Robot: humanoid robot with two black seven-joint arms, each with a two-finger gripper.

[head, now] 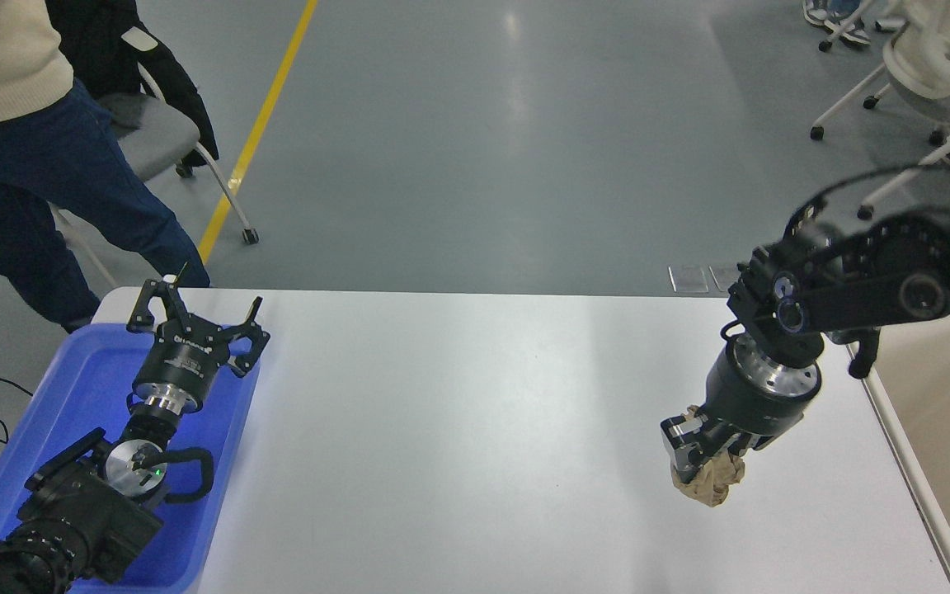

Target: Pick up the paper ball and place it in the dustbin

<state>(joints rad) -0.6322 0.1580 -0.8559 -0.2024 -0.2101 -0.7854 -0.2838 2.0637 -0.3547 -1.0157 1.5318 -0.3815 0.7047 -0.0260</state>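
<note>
The paper ball (710, 483) is held clamped in the right gripper (702, 454), above the table's (458, 429) right edge.

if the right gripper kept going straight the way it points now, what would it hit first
The right gripper, shut on the paper ball, points steeply down, so the ball would likely press into the white table just below. The gap is hard to judge.

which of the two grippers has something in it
The right gripper, pointing down over the table with its fingers shut on the paper ball. The left gripper is open, holding nothing, over the blue tray.
</note>
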